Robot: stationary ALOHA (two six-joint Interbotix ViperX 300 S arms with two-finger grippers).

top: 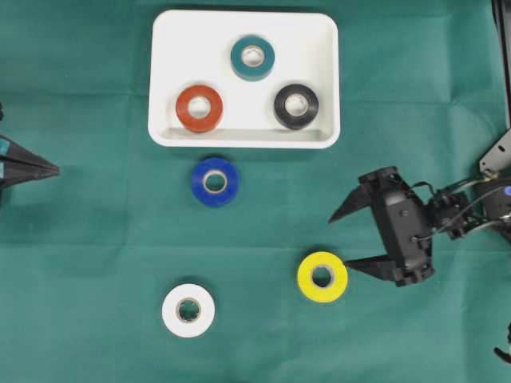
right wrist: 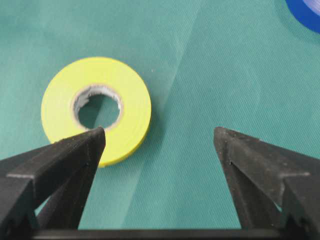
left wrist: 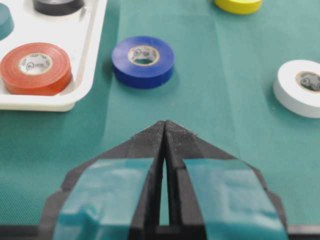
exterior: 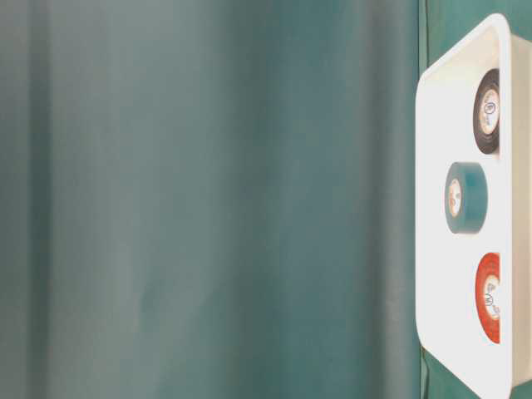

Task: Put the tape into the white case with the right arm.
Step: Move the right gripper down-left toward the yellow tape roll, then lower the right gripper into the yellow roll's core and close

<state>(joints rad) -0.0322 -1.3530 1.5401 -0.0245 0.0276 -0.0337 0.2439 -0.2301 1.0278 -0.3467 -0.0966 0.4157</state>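
Observation:
The white case (top: 323,80) stands at the back middle and holds a teal roll (top: 252,57), a red roll (top: 199,108) and a black roll (top: 295,106). Three tape rolls lie flat on the cloth: blue (top: 214,181), yellow (top: 322,277) and white (top: 188,310). My right gripper (top: 338,241) is open just right of the yellow tape (right wrist: 95,107). Its lower finger tip is over that roll's rim, and nothing is between the fingers (right wrist: 159,132). My left gripper (left wrist: 164,124) is shut and empty at the left edge (top: 48,169).
Green cloth covers the table. In the left wrist view the blue roll (left wrist: 143,60) lies just right of the case's rim (left wrist: 92,50), with the white roll (left wrist: 300,87) further right. The table-level view shows the case (exterior: 432,208) and its three rolls at the right edge.

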